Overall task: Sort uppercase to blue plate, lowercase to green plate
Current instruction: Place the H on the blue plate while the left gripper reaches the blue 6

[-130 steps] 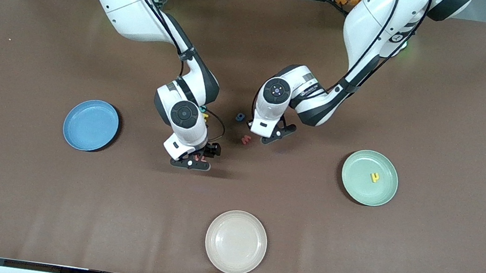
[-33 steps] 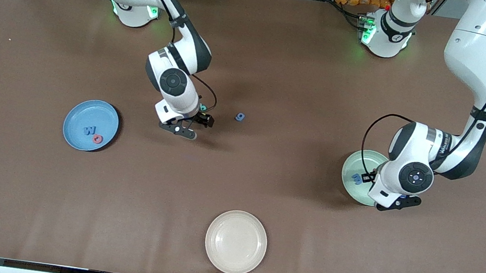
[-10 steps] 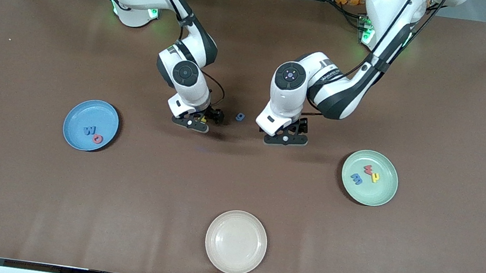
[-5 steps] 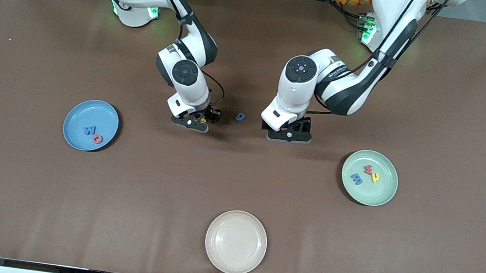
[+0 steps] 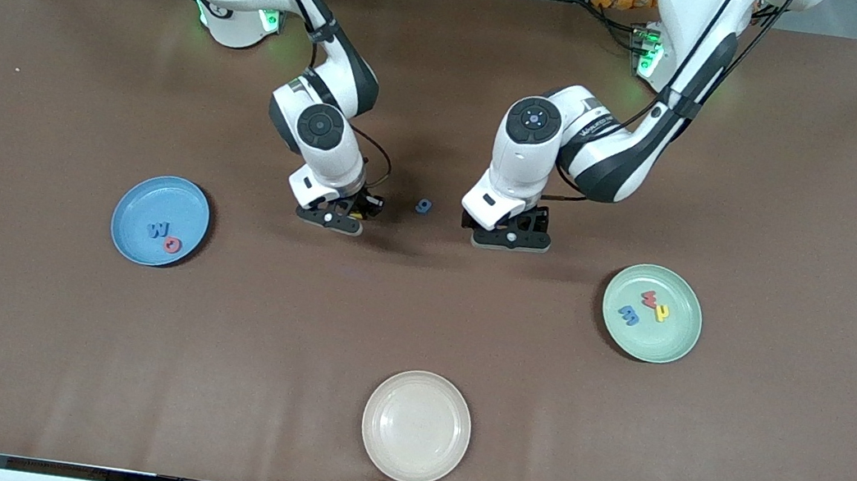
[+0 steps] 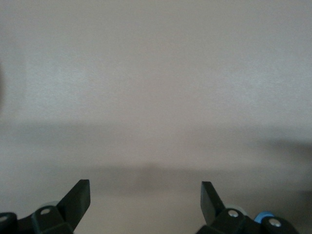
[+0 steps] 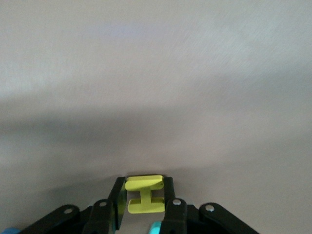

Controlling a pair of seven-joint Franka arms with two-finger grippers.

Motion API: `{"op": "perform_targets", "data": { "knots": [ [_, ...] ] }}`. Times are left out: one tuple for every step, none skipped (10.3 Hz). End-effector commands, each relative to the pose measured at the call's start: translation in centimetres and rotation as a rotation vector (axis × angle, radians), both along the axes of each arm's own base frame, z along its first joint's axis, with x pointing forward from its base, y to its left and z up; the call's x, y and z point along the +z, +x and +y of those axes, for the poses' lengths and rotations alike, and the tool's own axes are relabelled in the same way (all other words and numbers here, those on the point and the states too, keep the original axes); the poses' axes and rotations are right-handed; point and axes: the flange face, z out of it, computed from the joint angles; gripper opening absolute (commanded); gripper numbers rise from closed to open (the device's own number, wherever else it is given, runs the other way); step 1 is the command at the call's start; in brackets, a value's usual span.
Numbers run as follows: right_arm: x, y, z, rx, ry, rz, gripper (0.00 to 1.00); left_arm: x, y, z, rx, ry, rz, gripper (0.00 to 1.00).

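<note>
Fingers of my right hand [image 7: 144, 200] are pinched together on the little yellow foam H [image 7: 144, 195], and the right wrist view shows it squeezed between the two black pads just above the brown counter [image 5: 418, 322]. In the front view that hand [image 5: 345, 215] sits a bit left of centre, low over the counter, and the H is mostly hidden under it.

My left hand [image 5: 510, 237] hangs just right of centre, fingers [image 6: 78, 197] spread wide apart with nothing between them, only bare counter underneath.

Between the two hands, around the middle of the frame, the small blue foam g [image 5: 423, 206] lies on the counter, touched by neither hand.

Over at the left of the frame is the round sky-blue plastic plate [image 5: 140, 198], with the angular blue foam W [image 5: 159, 228] and the round red foam letter [image 5: 171, 244] already lying in it, side by side.

At the right of the frame the pale mint-green plate [image 5: 667, 346] has three letters in it: the red rounded m [image 5: 648, 298], the blue rounded m [image 5: 628, 314] and the small yellow one [image 5: 661, 312], all close together.

Bottom centre there's a round cream plate [image 5: 416, 427].
</note>
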Motion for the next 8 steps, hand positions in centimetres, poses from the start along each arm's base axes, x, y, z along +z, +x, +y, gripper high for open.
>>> {"op": "perform_targets", "data": {
  "knots": [
    [6.2,3.4,-8.7,0.116,-0.048,0.036,0.0,-0.3,-0.2,-1.5,0.009,-0.017,-0.014,1.0],
    [7.7,4.8,-13.2,0.185,-0.058,0.067,0.0,-0.8,-1.2,-3.1,-0.003,-0.025,-0.011,1.0],
    [8.3,6.3,-18.2,0.242,-0.049,0.083,0.0,-1.1,-1.8,-4.4,-0.017,-0.032,-0.012,1.0],
    [8.0,7.2,-22.1,0.289,-0.038,0.09,0.0,-1.9,-2.9,-6.0,-0.06,-0.046,-0.02,1.0],
    [7.8,7.9,-25.2,0.317,-0.037,0.092,0.0,-3.0,-3.6,-7.1,-0.104,-0.065,-0.028,1.0],
    [7.7,8.5,-28.0,0.359,-0.052,0.087,0.0,-3.8,-4.3,-8.4,-0.149,-0.081,-0.031,1.0],
    [7.5,8.8,-30.1,0.39,-0.06,0.084,0.0,-4.2,-4.1,-9.0,-0.205,-0.082,-0.032,1.0],
    [7.3,8.8,-30.9,0.392,-0.061,0.087,0.0,-4.7,-4.1,-9.3,-0.27,-0.076,-0.028,1.0]
  ]
}}
